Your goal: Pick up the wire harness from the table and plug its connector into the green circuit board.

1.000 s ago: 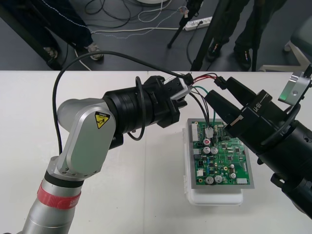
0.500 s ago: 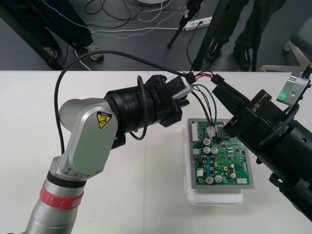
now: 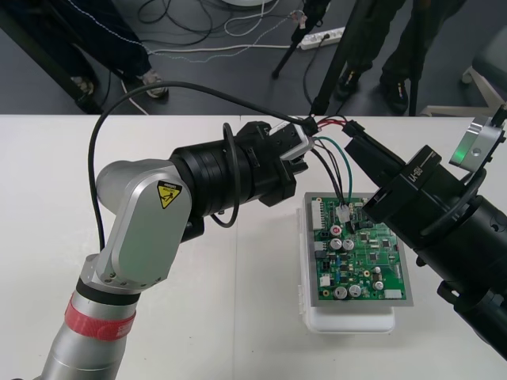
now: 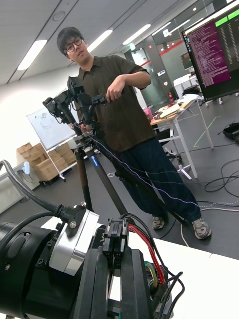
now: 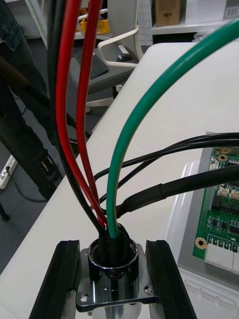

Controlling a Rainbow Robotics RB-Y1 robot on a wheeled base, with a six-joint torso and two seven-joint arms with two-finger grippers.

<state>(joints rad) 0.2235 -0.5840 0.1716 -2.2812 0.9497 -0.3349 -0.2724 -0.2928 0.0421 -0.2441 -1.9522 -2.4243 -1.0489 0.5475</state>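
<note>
The wire harness hangs in the air between both grippers, above the far end of the green circuit board [image 3: 360, 253] on its white base [image 3: 348, 321]. My left gripper [image 3: 305, 150] is shut on the round metal socket [image 5: 113, 294], its flange between the two black fingers [image 5: 62, 279]. Red, black and green wires [image 5: 119, 164] rise from the socket. My right gripper [image 3: 358, 136] is shut on the small black plug [image 3: 353, 127], seen up close in the right wrist view as the plug [image 4: 115, 237] pinched between the fingers [image 4: 134, 284]. The wires [image 3: 341, 158] loop down towards the board.
The left arm's grey elbow [image 3: 142, 229] and its black cable [image 3: 99, 134] reach over the table's middle. Bare table [image 3: 238, 317] lies left of the board and along the far edge. The right arm's body [image 3: 451, 237] stands over the board's right side.
The right gripper, open around the plug a second ago, has shut on it. The left gripper with the socket has nudged slightly towards the right one.
</note>
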